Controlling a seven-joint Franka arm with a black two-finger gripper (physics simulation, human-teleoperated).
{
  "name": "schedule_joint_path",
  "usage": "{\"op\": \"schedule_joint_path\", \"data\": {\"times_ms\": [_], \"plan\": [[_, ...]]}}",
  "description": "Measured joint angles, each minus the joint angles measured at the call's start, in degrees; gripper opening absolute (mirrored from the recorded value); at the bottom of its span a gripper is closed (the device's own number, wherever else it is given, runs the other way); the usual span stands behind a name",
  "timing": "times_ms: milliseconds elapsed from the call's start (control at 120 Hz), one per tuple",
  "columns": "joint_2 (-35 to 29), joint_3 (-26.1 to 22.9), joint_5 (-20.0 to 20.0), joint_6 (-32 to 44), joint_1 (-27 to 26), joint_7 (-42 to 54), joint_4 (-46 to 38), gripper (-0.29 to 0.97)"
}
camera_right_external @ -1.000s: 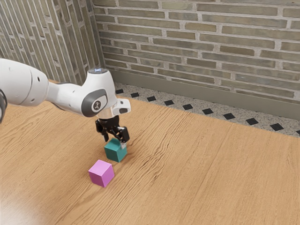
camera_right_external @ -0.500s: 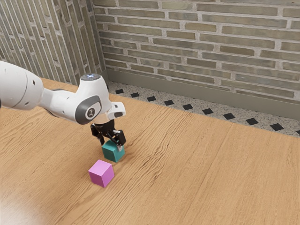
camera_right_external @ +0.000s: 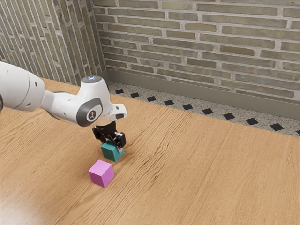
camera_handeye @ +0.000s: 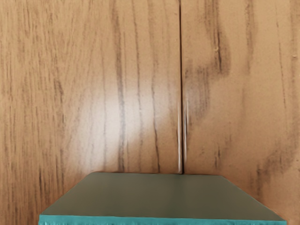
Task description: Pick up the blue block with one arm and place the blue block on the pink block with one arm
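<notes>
- Since coming down over the last second, sits with the gripper [camera_right_external: 112, 142] right at the top of the blue block [camera_right_external: 111, 153], no longer hovering above it as before.
- Cannot tell from the exterior view whether clamped on the block or merely straddling it; too dark and too tight there to read.
- From the wrist view: the block's flat top directly under the hand, teal-green rather than plain blue, with the bare wood grain of the table [camera_handeye: 93, 93] beyond.
- Resting on the table slightly to the exterior view's left of its spot a second ago; not lifted, but nudged.
- Beside it, toward the near edge of the exterior view and slightly to that view's left: the pink block [camera_right_external: 101, 173], near but apart, top face free.
- Meaning for the task, as a judgement: approach finished, grasp stage in hand, pick-up not yet done.
- Next, probably: close firmly, lift straight up, shift a short way over the pink block, lower, release.
- Risk worth watching: knocking the pink one through a tilted or dragged lift, given so little room between the two.
</notes>
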Motion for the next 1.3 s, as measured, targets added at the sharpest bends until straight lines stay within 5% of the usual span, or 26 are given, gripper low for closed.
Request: {"op": "schedule_joint_path", "data": {"times_ms": [400,658,1300], "plan": [[-12.77,-1.23,-0.63,-0.15,0.15,-0.79,-8.95,0.36],[-25.84,-4.0,-5.31,-1.21,-1.04,-1.5,-19.21,0.35],[-30.31,-4.06,-10.89,-10.85,0.94,0.13,-24.57,0.36]]}}
